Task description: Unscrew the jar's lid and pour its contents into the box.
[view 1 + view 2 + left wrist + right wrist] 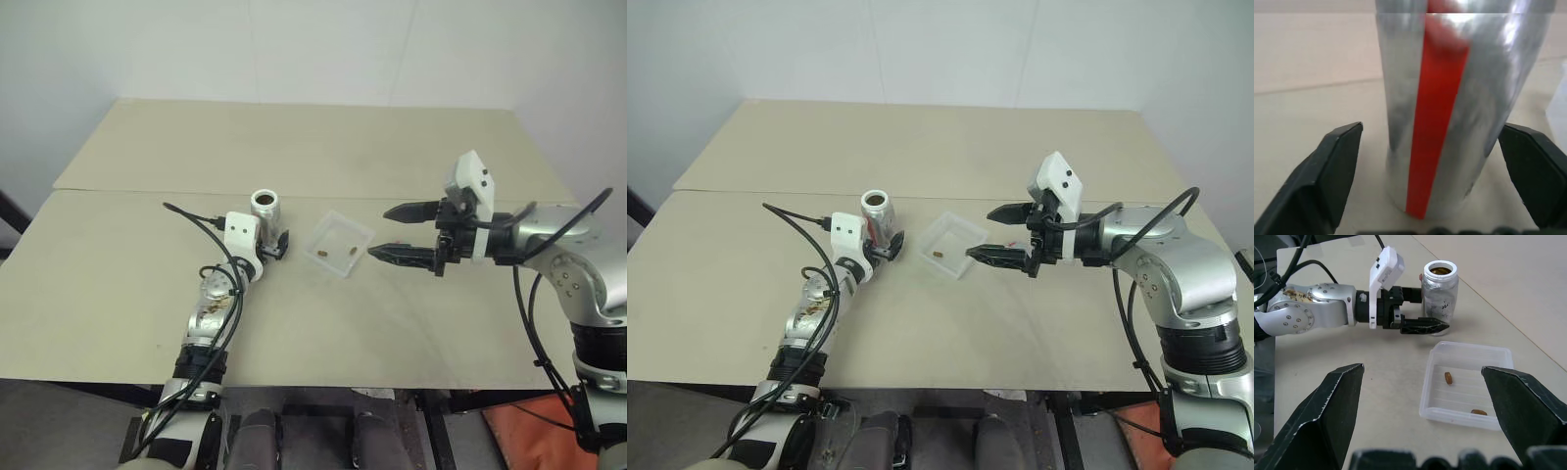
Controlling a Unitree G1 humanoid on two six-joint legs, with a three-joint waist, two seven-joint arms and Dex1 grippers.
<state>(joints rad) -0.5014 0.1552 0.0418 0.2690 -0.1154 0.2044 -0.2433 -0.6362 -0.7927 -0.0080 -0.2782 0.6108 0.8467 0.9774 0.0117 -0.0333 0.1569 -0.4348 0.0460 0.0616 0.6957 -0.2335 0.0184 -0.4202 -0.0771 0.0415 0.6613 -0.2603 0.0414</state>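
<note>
1. Nearest the camera on the left, the left gripper (275, 245) lies low over the table (118, 294) with its fingers (1332, 171) spread apart, one on each side of the jar (265, 207) and clear of its wall; nothing is clamped.
2. Standing upright just beyond those fingertips, the jar has its long axis vertical and its open mouth facing up; no lid is on it. A red stripe runs down the side facing that wrist.
3. Looking into the mouth, something brown shows, so some of the contents may remain inside; I cannot tell how much.
4. As a judgement, the jar is light, stiff and smooth-walled, so it could slip or tip under a glancing touch. The safest hold looks like mid-height across its round body, squeezing squarely across the middle, well below the rim so the mouth stays free for pouring.
5. Just right of the left gripper's tips lies the box (361, 235), shallow, clear and flat on the table, near the jar but not touching it. Two brown pieces (1449, 378) rest on its floor, apart from one another.
6. The box looks thin and very light, likely to slide if nudged.
7. Further right, the right gripper (394, 232) hangs above the table beside the box's far edge, its jaws wide apart and holding nothing, tips pointing towards the box and the left hand.
</note>
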